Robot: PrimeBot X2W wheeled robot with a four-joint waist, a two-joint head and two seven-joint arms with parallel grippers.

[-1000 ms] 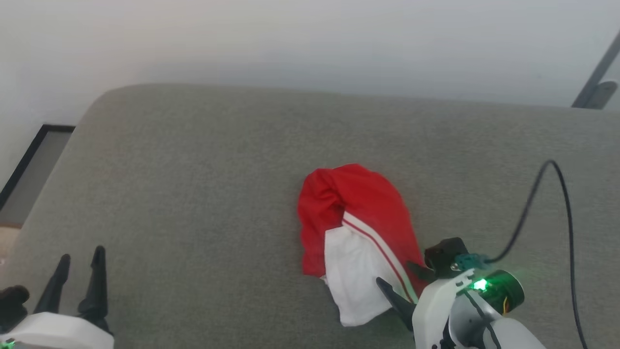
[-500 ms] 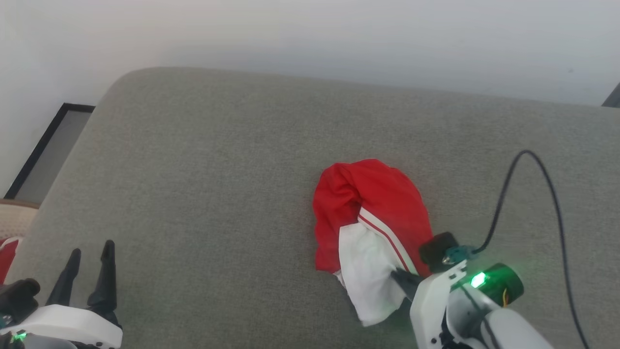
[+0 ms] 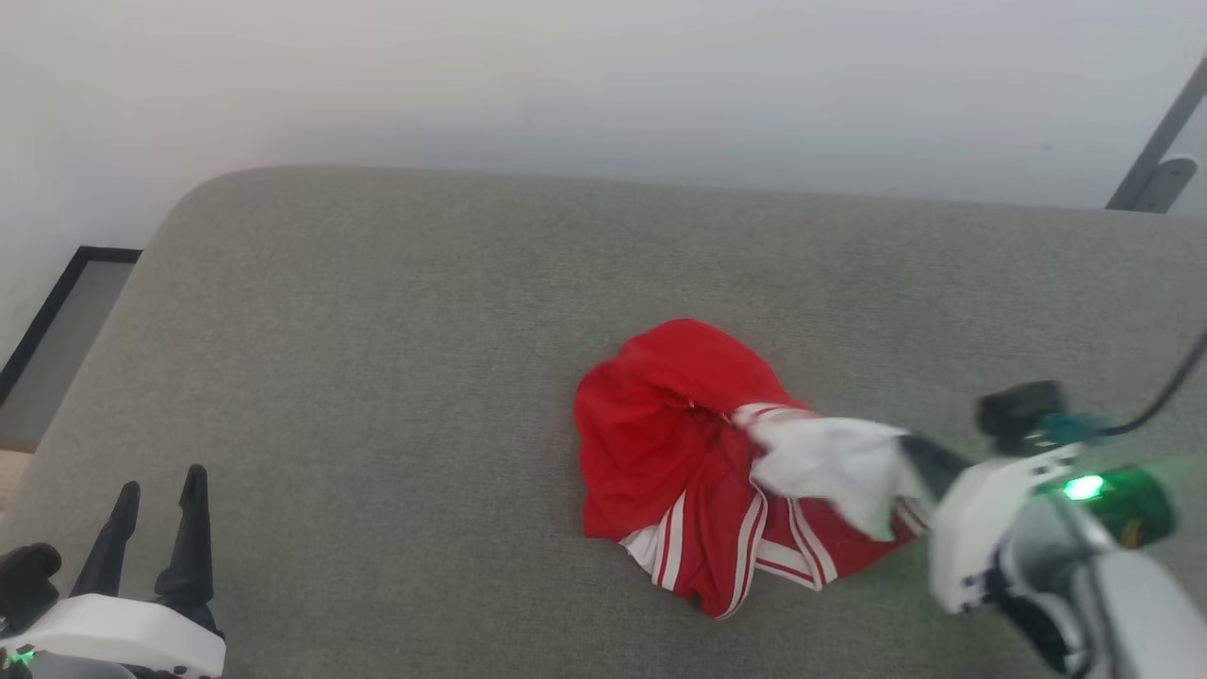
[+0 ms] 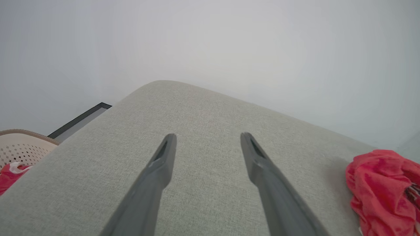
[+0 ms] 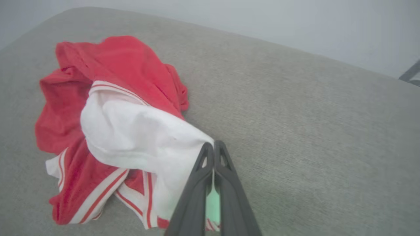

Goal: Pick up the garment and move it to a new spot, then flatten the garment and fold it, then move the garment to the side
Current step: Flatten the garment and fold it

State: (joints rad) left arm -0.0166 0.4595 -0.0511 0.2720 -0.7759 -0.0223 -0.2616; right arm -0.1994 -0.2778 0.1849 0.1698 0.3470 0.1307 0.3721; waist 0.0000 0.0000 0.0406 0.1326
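Observation:
The garment point(image 3: 660, 443), a crumpled red shirt with a white sleeve and red-and-white striped trim, lies near the middle of the grey cushion point(image 3: 377, 330). My right gripper point(image 3: 913, 453) is shut on the white sleeve and holds it stretched out to the right of the red heap. In the right wrist view the two fingers of the right gripper point(image 5: 213, 147) pinch the white fabric of the garment point(image 5: 131, 131). My left gripper point(image 3: 156, 490) rests open at the lower left, far from the shirt; its left wrist view shows the left gripper point(image 4: 206, 137) with spread fingers and the garment point(image 4: 380, 183) at the right edge.
A pale perforated basket point(image 4: 19, 147) with red cloth inside stands off the cushion's left end. A dark-framed panel point(image 3: 57, 321) lies on the floor at the left. A black cable point(image 3: 1179, 387) runs from my right wrist. The wall is behind the cushion.
My right gripper has shut on the white sleeve and pulled it up and to the right, dragging the shirt open so striped trim now shows. The head camera swayed meanwhile.

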